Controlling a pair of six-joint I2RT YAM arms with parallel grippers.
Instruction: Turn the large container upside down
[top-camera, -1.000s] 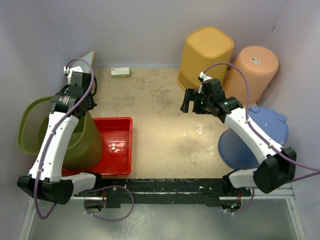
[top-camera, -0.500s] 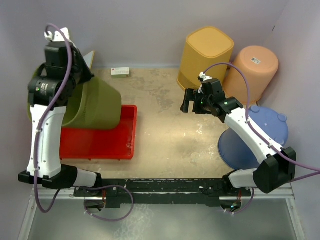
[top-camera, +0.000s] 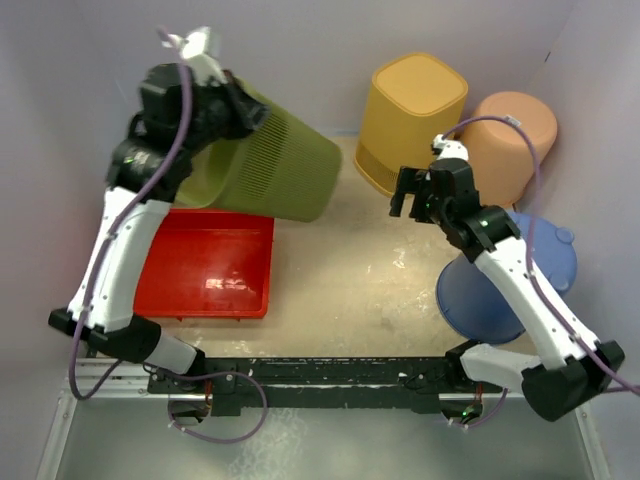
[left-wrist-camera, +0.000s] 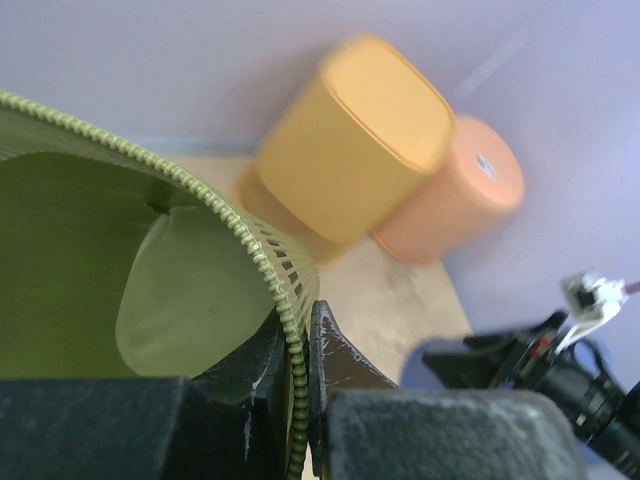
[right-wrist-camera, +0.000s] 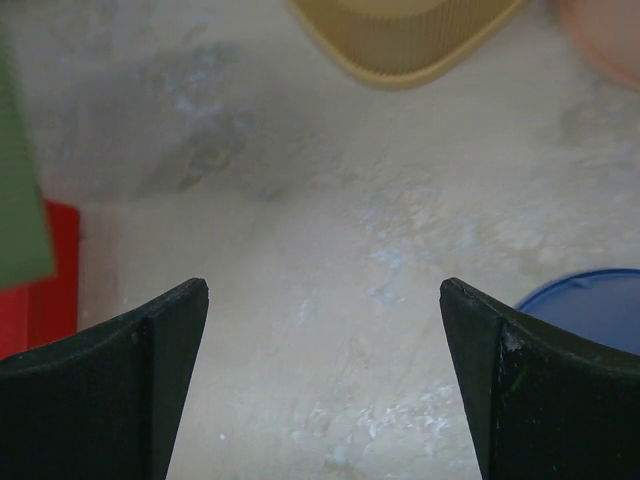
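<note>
**Tipped sideways over the red tray (top-camera: 210, 272)**

Clamps left gripper (left-wrist-camera: 300, 345) on the rim of the large green container (top-camera: 272, 165), lifted on its side above the tray's far edge. Holds right gripper (right-wrist-camera: 325, 300) spread wide, grasping nothing, well right of the tray.

the pale, scuffed table (top-camera: 340, 270) carries a red tray (top-camera: 205, 265) at left; a yellow bin (top-camera: 410, 120), orange bin (top-camera: 515, 140) and blue bin (top-camera: 465, 300) stand inverted at right.

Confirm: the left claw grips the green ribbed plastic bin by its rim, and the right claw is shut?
The right claw is open, not shut, as the right wrist view shows. The left claw does grip the green ribbed plastic bin by its rim.
</note>
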